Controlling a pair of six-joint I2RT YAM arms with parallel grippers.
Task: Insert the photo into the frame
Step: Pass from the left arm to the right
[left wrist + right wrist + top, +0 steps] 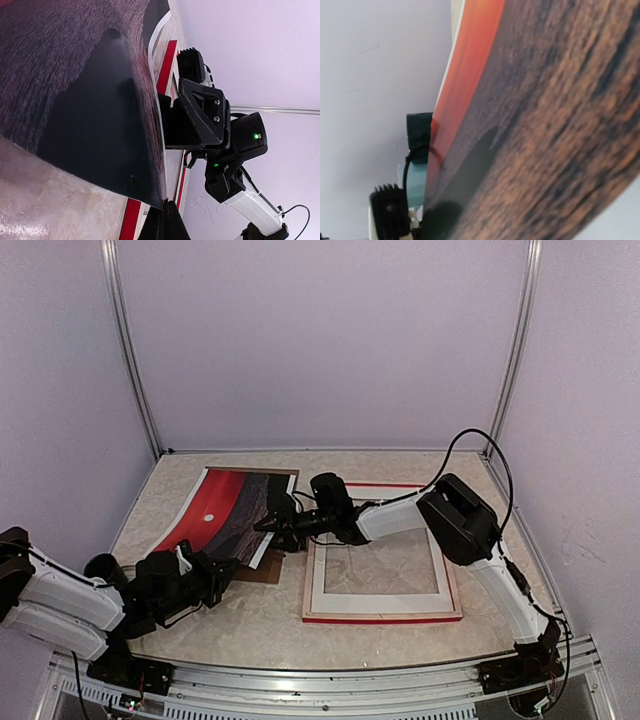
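While the left claw [228,573] clamps the photo [225,505] at its lower corner and the right claw [268,524] is half open at its right edge, it curls up mid-left; frame [380,617] lies flat on the desk [260,625], center-right.

Soft, even, lilac-tinted lighting.
The large red sunset print [555,115] fills the right wrist view, blurred by closeness; overhead view is sharp.

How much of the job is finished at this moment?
Done: the frame lies flat, its opening bare. In hand: the left gripper pinches the photo, which curls up left of the frame. Left: carry it over and lay it in the frame.
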